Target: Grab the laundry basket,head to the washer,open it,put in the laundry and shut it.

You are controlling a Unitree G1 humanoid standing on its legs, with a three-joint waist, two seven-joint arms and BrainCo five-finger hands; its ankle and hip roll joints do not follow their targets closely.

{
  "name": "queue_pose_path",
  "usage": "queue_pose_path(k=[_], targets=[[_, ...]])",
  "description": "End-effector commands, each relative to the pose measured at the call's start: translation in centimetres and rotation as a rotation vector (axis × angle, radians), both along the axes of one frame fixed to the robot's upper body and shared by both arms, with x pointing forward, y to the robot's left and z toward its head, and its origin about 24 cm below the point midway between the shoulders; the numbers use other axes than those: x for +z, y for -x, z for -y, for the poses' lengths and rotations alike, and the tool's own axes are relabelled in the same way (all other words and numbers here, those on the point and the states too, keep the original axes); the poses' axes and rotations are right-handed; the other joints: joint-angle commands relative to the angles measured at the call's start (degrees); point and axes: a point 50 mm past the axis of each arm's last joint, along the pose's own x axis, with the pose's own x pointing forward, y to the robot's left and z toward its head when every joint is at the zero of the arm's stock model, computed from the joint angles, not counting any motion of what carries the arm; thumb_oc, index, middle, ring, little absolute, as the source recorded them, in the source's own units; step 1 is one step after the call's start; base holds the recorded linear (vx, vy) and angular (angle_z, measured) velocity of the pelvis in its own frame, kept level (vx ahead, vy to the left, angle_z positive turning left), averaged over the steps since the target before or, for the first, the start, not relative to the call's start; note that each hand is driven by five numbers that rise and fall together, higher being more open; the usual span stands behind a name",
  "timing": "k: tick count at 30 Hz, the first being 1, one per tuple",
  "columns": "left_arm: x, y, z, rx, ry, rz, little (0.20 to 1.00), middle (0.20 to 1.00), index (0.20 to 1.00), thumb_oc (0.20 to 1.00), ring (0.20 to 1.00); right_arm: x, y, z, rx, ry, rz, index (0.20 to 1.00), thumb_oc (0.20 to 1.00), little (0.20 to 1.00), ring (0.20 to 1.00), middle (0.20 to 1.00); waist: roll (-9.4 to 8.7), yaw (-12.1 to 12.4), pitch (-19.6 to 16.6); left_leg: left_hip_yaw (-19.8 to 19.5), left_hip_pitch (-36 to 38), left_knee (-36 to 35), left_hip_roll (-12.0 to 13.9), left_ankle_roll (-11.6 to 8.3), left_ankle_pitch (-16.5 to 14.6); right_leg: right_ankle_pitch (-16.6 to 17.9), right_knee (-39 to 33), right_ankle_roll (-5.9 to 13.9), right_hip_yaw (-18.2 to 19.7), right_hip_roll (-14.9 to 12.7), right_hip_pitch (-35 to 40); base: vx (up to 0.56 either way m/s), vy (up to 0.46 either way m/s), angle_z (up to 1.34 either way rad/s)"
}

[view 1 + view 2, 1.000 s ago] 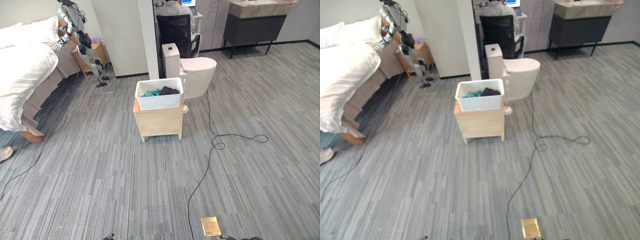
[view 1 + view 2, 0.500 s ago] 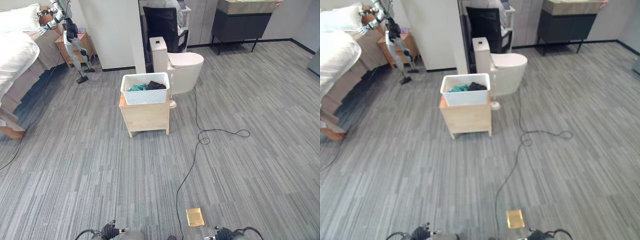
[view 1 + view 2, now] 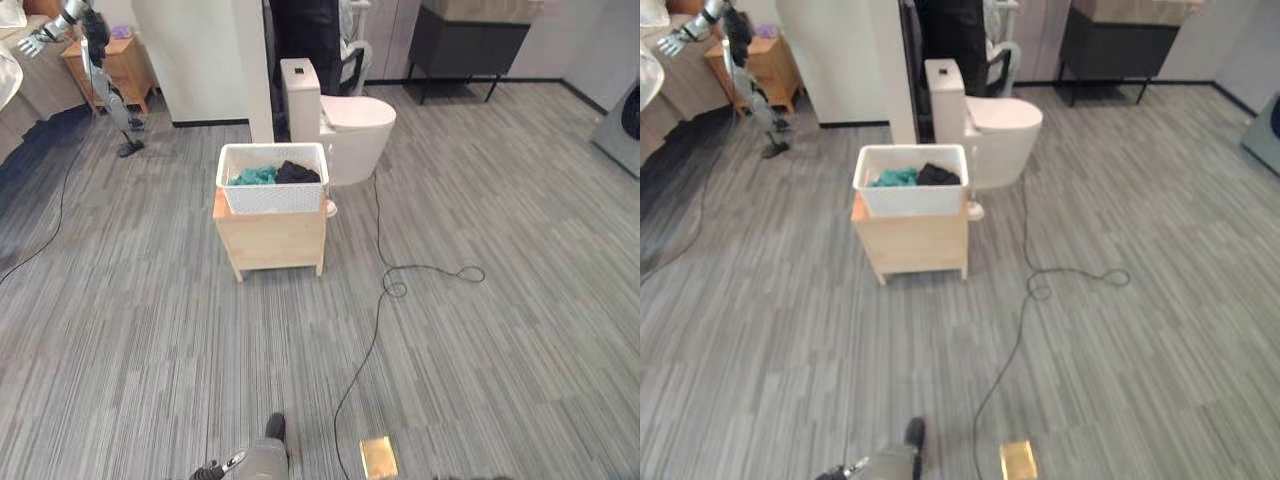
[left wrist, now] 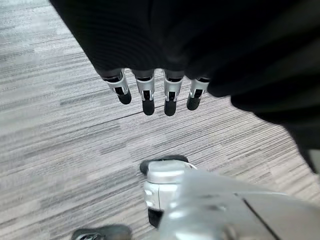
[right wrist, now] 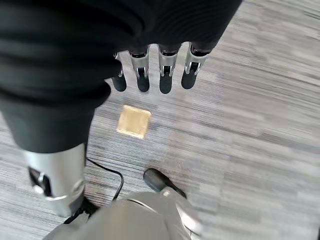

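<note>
White laundry basket (image 3: 272, 191) with clothes sits on wooden desk (image 3: 270, 238)
Left robot hand (image 4: 155, 92) and right robot hand (image 5: 155, 75) hang released, well apart from it

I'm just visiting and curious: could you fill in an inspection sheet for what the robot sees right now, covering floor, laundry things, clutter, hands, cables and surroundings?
Surface: grey striped floor, with a brass floor plate.
Job's things: white laundry basket holding teal and dark clothes, on a wooden stand; washer at the right edge.
Clutter: nothing seen.
Hands: left hand and right hand hang relaxed, holding nothing.
Cables: black cable loops across the floor.
Surroundings: toilet, dark cabinet, wooden nightstand, another robot.
</note>
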Motion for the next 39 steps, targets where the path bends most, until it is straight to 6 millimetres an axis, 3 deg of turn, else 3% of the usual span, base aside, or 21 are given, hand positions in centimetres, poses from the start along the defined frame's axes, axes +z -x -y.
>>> queue_pose_path(k=[1, 3, 4, 5, 7, 8, 10, 12, 13, 19, 20, 21, 24, 25, 27, 28, 30, 31, 32, 36, 39], targets=[[1.7, -3.3, -2.5, -0.033, -0.067, 0.123, 1.0, 1.0, 1.0, 1.0, 1.0, 1.2, -5.3, -1.0, 0.001, -0.061, 0.201, 1.0, 1.0, 1.0, 1.0, 1.0, -0.99, 0.88, 1.16, -1.25, -3.49, 4.31, -1.4, 1.2, -4.74, 16.55, 16.71, 7.86, 3.76, -7.1, -5.27, 0.26, 0.244, -0.07], [2.1, -4.4, -2.6, -0.031, -0.073, 0.173, 1.0, 1.0, 1.0, 1.0, 1.0, 1.5, -6.2, -1.3, -0.003, -0.071, 0.244, 1.0, 1.0, 1.0, 1.0, 1.0, 0.12, 0.07, 1.76, -0.99, -1.42, 3.27, -1.65, 2.41, -5.8, 19.98, 21.75, 8.34, 1.96, -7.95, -9.79, 0.24, 0.204, -0.07], [2.4, -5.0, -2.6, -0.025, -0.073, 0.199, 1.0, 1.0, 1.0, 1.0, 1.0, 1.7, -6.5, -1.1, -0.024, -0.072, 0.264, 1.0, 1.0, 1.0, 1.0, 1.0, 0.84, -0.64, 2.15, -1.64, 0.88, 1.85, -1.73, 2.89, -6.17, 19.23, 22.15, 7.42, 1.1, -8.09, -12.23, 0.38, 0.185, 0.11], [2.6, -5.6, -2.6, -0.017, -0.071, 0.227, 1.0, 1.0, 1.0, 1.0, 1.0, 1.8, -6.5, -0.5, -0.07, -0.066, 0.282, 1.0, 1.0, 1.0, 1.0, 1.0, 2.09, -1.98, 3.04, -2.44, 4.24, 0.2, -1.41, 2.82, -7.04, 14.47, 19.28, 5.92, -0.43, -7.23, -16.01, 0.32, 0.128, 0.08], [2.7, -5.8, -2.4, -0.019, -0.066, 0.236, 1.0, 1.0, 1.0, 1.0, 1.0, 1.9, -6.4, 0.1, -0.097, -0.056, 0.29, 1.0, 1.0, 1.0, 1.0, 1.0, 2.69, -2.63, 3.18, -2.97, 5.68, -0.26, -1.28, 2.61, -7.66, 12.37, 16.28, 5.5, -1.36, -7.05, -16.8, 0.32, 0.033, 0.12], [2.8, -6.1, -2.3, -0.014, -0.064, 0.256, 1.0, 1.0, 1.0, 1.0, 1.0, 2.2, -6.4, 1.1, -0.136, -0.031, 0.307, 1.0, 1.0, 1.0, 1.0, 1.0, 2.79, -3.78, 3.59, -3.41, 8.21, -0.53, -1.78, 2.34, -9.06, 12.57, 9.2, 5.5, -1.19, -6.98, -18.3, 0.46, -0.032, 0.38], [2.9, -6.5, -2.1, -0.011, -0.063, 0.275, 1.0, 1.0, 1.0, 1.0, 1.0, 2.4, -6.6, 1.5, -0.154, -0.019, 0.324, 1.0, 1.0, 1.0, 1.0, 1.0, 2.67, -4.36, 4.13, -4.11, 10.36, -0.83, -2.2, 2.2, -10.08, 13.49, 4.59, 5.78, -0.31, -6.62, -18.29, 0.33, -0.056, 0.34], [3.8, -8.2, -1.7, -0.026, -0.059, 0.36, 1.0, 1.0, 1.0, 1.0, 1.0, 2.8, -6.8, 2.8, -0.222, 0.004, 0.363, 1.0, 1.0, 1.0, 1.0, 1.0, 1.63, -5.72, 4.44, -6.29, 14.64, -0.99, -3.65, 1.56, -13.29, 18.6, -6.68, 7.88, 4.82, -6.95, -21.32, 0.48, -0.111, 0.38], [3.9, -8.5, -1.5, -0.036, -0.058, 0.376, 1.0, 1.0, 1.0, 1.0, 1.0, 2.9, -6.8, 3.0, -0.226, 0.008, 0.367, 1.0, 1.0, 1.0, 1.0, 1.0, 1.66, -5.84, 4.7, -6.73, 15.92, -0.93, -3.59, 1.32, -14.15, 19.77, -8.49, 8.45, 5.15, -7.06, -21.6, 0.35, -0.084, 0.52], [3.9, -8.5, -1.5, -0.036, -0.057, 0.375, 1.0, 1.0, 1.0, 1.0, 1.0, 2.9, -6.8, 3.0, -0.226, 0.008, 0.367, 1.0, 1.0, 1.0, 1.0, 1.0, 1.79, -5.84, 4.85, -6.77, 16.14, -0.93, -3.47, 1.3, -14.26, 19.78, -8.6, 8.43, 5.06, -6.94, -21.31, 0.1, -0.054, 0.35], [4.1, -8.9, -0.7, -0.079, -0.054, 0.4, 1.0, 1.0, 1.0, 1.0, 1.0, 2.7, -5.2, 3.7, -0.244, 0.023, 0.341, 1.0, 1.0, 1.0, 1.0, 1.0, -0.32, -6.81, 4.07, -9.82, 20.21, 0.58, -3.91, 0.5, -18.39, 21.58, -6.97, 7.77, 7.3, -6.14, -20.3, 0.57, -0.381, -0.07], [3.9, -8.6, -0.3, -0.09, -0.044, 0.395, 1.0, 1.0, 1.0, 1.0, 1.0, 2.6, -4.8, 3.8, -0.245, 0.021, 0.334, 1.0, 1.0, 1.0, 1.0, 1.0, -0.52, -7.13, 3.72, -10.28, 21.14, 1.37, -3.18, 0.05, -19.5, 20.94, -5.78, 7.36, 7.13, -5.62, -19.8, 0.57, -0.381, 0.57], [3.9, -8.6, -0.3, -0.09, -0.044, 0.395, 1.0, 1.0, 1.0, 1.0, 1.0, 2.6, -4.8, 3.8, -0.245, 0.021, 0.334, 1.0, 1.0, 1.0, 1.0, 1.0, -0.52, -7.13, 3.72, -10.28, 21.14, 1.37, -3.18, 0.05, -19.5, 20.94, -5.78, 7.36, 7.13, -5.62, -19.79, 0.13, -0.192, 1.05], [3.5, -8.1, 0.6, -0.079, -0.032, 0.387, 1.0, 1.0, 1.0, 1.0, 1.0, 3.0, -5.2, 4.0, -0.291, 0.025, 0.397, 1.0, 1.0, 1.0, 1.0, 1.0, -0.99, -7.02, 3.82, -11.29, 14.8, 17.23, 0.33, -3.32, -13.45, 17.99, -4.62, 4.01, 4.29, -2.95, -15.17, 0.38, -0.668, 0.17], [3.4, -7.7, 0.7, -0.063, -0.032, 0.389, 1.0, 1.0, 1.0, 1.0, 1.0, 4.1, -6.7, 4.4, -0.313, 0.025, 0.5, 1.0, 1.0, 1.0, 1.0, 1.0, -1.19, -6.49, 4.24, -12.16, 10.86, 23.53, 0.68, -3.13, -9.76, 16.22, -4.95, 1.97, 4.58, -0.85, -12.47, 0.32, -0.516, 1.04], [3.6, -7.8, 0.7, -0.073, -0.041, 0.404, 1.0, 1.0, 1.0, 1.0, 1.0, 5.4, -8.4, 4.7, -0.323, 0.028, 0.599, 1.0, 1.0, 1.0, 1.0, 1.0, -1.14, -6.46, 4.21, -11.57, 10.23, 21.93, 2.82, -3.41, -7.73, 14.32, -4.01, 1.12, 3.86, -0.18, -11.74, 0.23, -0.188, 1.1], [4.7, -9.1, 0.8, -0.097, -0.04, 0.474, 1.0, 1.0, 1.0, 1.0, 1.0, 7.3, -10.1, 5.8, -0.35, 0.042, 0.724, 1.0, 1.0, 1.0, 1.0, 1.0, -1.84, -6.45, 4.3, -9.12, 8.76, 14.63, 6.16, -2.94, -9.78, 12.06, -3.06, 0.97, 2.65, -0.64, -10.66, 0.24, -0.1, 0.22], [5.6, -10.1, 0.8, -0.1, -0.038, 0.53, 1.0, 1.0, 1.0, 1.0, 1.0, 8.6, -11.6, 6.1, -0.364, 0.035, 0.802, 1.0, 1.0, 1.0, 1.0, 1.0, -1.51, -5.87, 4.38, -9.88, 6.94, 6.52, 7.26, -3.54, -7.94, 11.11, -2.9, 1.05, 2.87, -0.21, -9.61, 0.29, 0.061, 0.28], [6.4, -11.1, 1.0, -0.11, -0.032, 0.582, 1.0, 1.0, 1.0, 1.0, 1.0, 9.6, -12.7, 6.2, -0.377, 0.027, 0.867, 1.0, 1.0, 1.0, 1.0, 1.0, -0.43, -5.0, 4.57, -12.23, 5.75, -0.79, 8.6, -4.64, -3.05, 9.9, -3.18, 1.34, 3.46, 0.57, -8.06, 0.31, 0.111, 0.21], [7.9, -12.1, 1.6, -0.123, 0.021, 0.677, 1.0, 1.0, 1.0, 1.0, 1.0, 10.6, -14.6, 5.1, -0.332, -0.012, 0.919, 1.0, 1.0, 1.0, 1.0, 1.0, 1.95, -2.9, 4.44, -12.59, 4.39, -6.24, 7.73, -5.4, -0.68, 7.54, -2.96, 2.1, 5.31, 0.04, -4.64, 0.29, 0.223, -0.39], [7.9, -11.4, 1.3, -0.169, 0.006, 0.663, 1.0, 1.0, 1.0, 1.0, 1.0, 10.5, -14.9, 3.7, -0.327, -0.08, 0.917, 1.0, 1.0, 1.0, 1.0, 1.0, 1.75, -1.58, 2.59, -10.68, 5.07, -0.8, 4.56, -4.59, -3.69, 7.75, -2.59, 4.06, 6.64, -4.32, -2.24, 0.32, 0.328, -1.09]])
